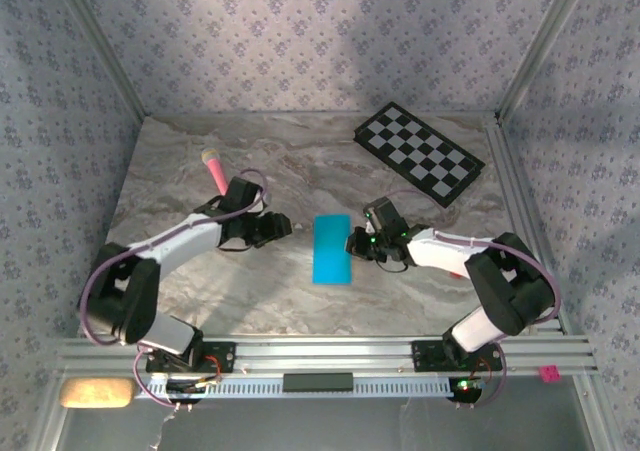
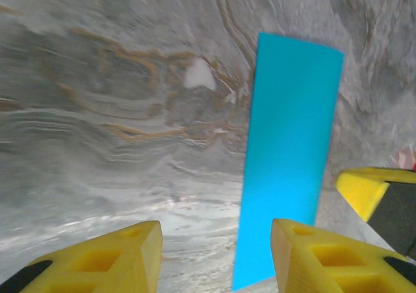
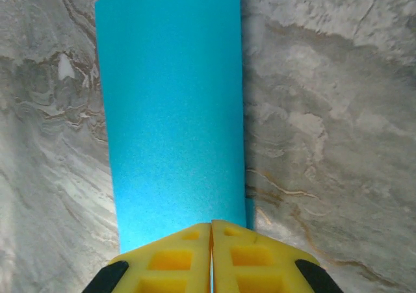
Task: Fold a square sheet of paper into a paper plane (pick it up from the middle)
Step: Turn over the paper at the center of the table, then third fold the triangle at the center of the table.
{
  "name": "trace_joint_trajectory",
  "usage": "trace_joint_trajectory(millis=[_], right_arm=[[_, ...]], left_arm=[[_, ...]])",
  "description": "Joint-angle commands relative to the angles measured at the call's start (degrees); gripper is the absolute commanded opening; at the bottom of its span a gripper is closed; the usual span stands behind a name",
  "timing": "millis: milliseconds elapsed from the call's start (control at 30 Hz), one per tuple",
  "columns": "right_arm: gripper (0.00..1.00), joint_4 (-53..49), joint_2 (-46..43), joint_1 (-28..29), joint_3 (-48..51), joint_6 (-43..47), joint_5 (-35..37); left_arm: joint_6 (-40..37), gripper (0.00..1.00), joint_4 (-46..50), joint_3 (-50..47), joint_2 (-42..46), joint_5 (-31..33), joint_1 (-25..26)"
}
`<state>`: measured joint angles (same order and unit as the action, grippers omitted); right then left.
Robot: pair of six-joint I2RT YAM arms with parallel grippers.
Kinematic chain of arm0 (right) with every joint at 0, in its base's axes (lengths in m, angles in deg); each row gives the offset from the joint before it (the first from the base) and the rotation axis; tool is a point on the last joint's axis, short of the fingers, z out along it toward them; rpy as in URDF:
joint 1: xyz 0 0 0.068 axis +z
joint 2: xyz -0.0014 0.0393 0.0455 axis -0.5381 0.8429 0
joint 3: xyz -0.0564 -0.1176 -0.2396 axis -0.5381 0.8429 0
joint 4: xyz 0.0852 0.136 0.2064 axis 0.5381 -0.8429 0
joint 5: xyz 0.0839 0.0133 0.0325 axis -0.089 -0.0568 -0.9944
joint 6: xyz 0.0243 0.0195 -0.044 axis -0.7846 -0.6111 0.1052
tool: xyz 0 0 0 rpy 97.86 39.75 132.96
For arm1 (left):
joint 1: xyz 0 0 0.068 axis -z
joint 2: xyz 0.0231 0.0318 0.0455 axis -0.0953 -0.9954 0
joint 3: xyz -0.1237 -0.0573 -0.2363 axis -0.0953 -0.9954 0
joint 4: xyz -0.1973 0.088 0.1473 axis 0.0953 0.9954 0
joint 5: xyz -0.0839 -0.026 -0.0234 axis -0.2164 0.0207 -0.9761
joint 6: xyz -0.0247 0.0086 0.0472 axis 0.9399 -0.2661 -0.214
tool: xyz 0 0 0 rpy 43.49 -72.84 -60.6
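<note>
Blue paper is counted first: 1 square sheet of paper (image 1: 332,249), bright cyan, thin, plain, no marks. It is laid flat approx. in the middle of the worktop (image 1: 300,161). It is seen as a long rectangle w/ straight edges, not as a square. In the right wrist view (image 3: 172,111) a thin slip of a lower layer is seen poking out along one long edge, so the sheet looks doubled over.

2 arms are counted, white and black, each w/ 2 yellow fingers. The fingers are blocky, w/ square holes in them.

The left fingers (image 1: 278,228) are set near the paper's left side, not touching it. In the left wrist view the left fingers (image 2: 153,254) are held apart w/ a clear gap, and nothing is gripped. The sheet (image 2: 292,150) is seen lying ahead of them.

The right fingers (image 1: 362,243) are set at the paper's right edge. In the right wrist view the right fingers (image 3: 195,244) are pressed tight together, tips right at the sheet's near edge. Whether that edge is nipped can't be told.

1 checkered board (image 1: 420,153) is counted, black & white, flat, at the far right, well apart from the paper. 1 pink stick (image 1: 214,171) w/ a pale tip is laid at the far left, beside the left arm.

The worktop is smooth, w/ grey-brown marble swirls. The walls (image 1: 300,41) are covered w/ a small flower print.
</note>
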<state>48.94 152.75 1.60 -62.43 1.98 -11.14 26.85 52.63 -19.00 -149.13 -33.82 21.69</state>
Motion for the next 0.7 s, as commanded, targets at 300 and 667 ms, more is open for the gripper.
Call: trace_joint_trajectory(millis=[300, 667], right_arm=[[0.07, 8.16, 5.03, -2.84, 1.78, -1.45, -7.15], [0.07, 9.00, 8.70, -4.86, 5.17, -0.55, -8.41]], left_arm=[[2.20, 0.47, -2.56, 4.90, -8.48, -8.65, 3.11], [2.04, 0.44, -3.68, 6.25, -12.98, -12.22, 3.59]])
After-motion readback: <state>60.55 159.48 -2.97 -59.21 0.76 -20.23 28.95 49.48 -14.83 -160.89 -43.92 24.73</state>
